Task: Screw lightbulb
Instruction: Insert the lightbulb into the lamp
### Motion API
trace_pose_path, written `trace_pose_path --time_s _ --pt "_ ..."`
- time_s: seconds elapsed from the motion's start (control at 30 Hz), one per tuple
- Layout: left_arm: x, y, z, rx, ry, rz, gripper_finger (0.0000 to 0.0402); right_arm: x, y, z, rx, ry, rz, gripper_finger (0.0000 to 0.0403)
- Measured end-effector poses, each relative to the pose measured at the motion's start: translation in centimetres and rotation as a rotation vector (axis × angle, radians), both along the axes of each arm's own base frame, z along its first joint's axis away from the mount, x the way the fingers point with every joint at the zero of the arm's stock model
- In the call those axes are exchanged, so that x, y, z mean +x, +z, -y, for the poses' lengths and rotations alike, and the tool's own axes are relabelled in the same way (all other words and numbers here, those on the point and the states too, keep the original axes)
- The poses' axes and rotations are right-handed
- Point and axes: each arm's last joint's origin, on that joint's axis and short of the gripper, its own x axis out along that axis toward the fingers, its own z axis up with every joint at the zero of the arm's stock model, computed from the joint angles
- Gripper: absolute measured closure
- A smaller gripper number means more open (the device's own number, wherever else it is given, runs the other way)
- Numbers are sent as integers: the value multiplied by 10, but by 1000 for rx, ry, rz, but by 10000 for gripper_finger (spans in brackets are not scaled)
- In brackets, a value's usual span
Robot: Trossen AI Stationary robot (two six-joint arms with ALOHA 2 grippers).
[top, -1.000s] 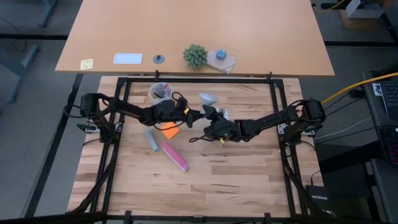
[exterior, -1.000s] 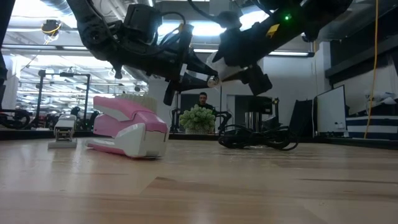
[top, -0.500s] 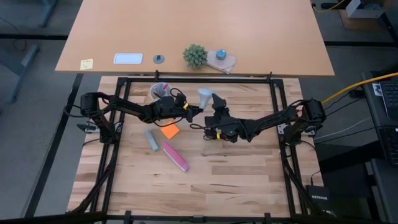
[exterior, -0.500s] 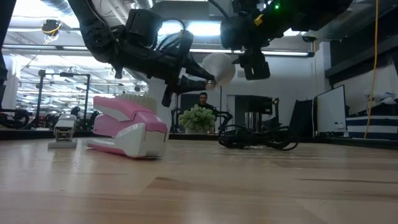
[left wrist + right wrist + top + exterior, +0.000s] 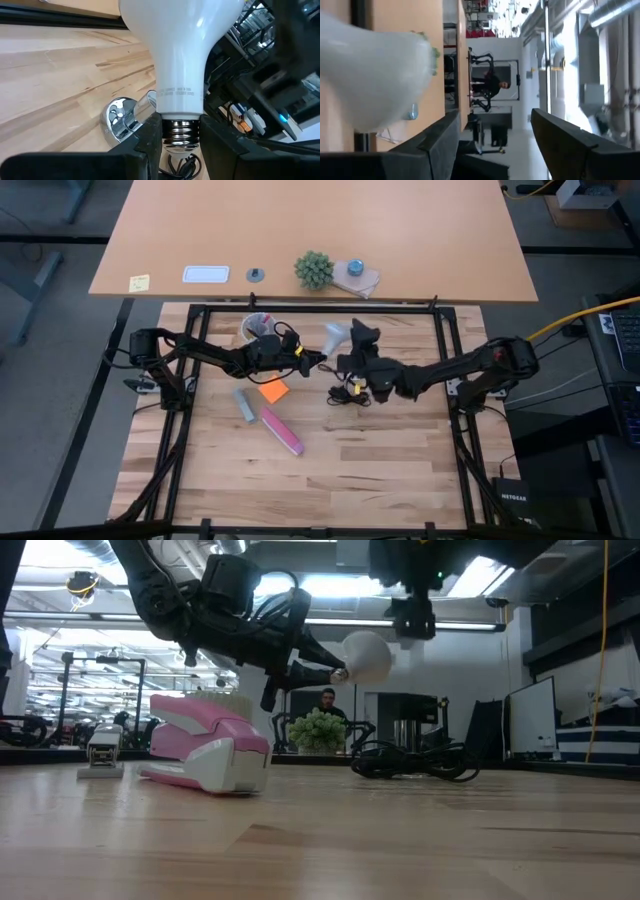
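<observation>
**Q:** Where does the small white frosted lightbulb (image 5: 366,656) sit, and what holds it?

**A:** It hangs in the air above the pale wooden slatted table (image 5: 380,450), over the table's far middle part. The left gripper (image 5: 179,134) clamps its greyish threaded screw base: the left wrist view shows the two dark fingers (image 5: 150,135) pressed against either side of the thread, with the bulb's round end pointing away from the wrist. In the low view the bulb lies roughly level, base toward the left gripper (image 5: 325,670), globe toward the other arm.

**Q:** And the right gripper?

**A:** The right gripper (image 5: 362,335) is raised just beside the bulb's globe, at the table's far middle. Its jaws stand wide apart and hold nothing; in its own wrist view the white globe (image 5: 375,75) lies to one side of the dark fingers (image 5: 440,137), not between them.

**Q:** What lies beneath the bulb?

**A:** A shiny round metal socket (image 5: 122,112) rests on the wood, seen past the bulb's neck in the left wrist view, with a coiled black cord (image 5: 415,760) near it.

**Q:** What else is on the table?

**A:** A pink and white stapler (image 5: 282,431), a small grey block (image 5: 243,404) and an orange square note (image 5: 274,390) lie on the near-left side. A white cup with pens (image 5: 257,327) stands at the far edge, behind the left arm.

**Q:** Beyond the table?

**A:** A tan desk (image 5: 420,240) carries a small green plant (image 5: 313,270).
</observation>
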Motion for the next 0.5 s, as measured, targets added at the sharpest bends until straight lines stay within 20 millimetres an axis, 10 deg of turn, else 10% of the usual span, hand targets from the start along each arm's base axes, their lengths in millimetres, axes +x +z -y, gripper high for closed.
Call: trace_pose_path --time_s 0.5 --pt "3 0 14 -6 -42 -3 293 -41 44 61 99 -293 576 155"
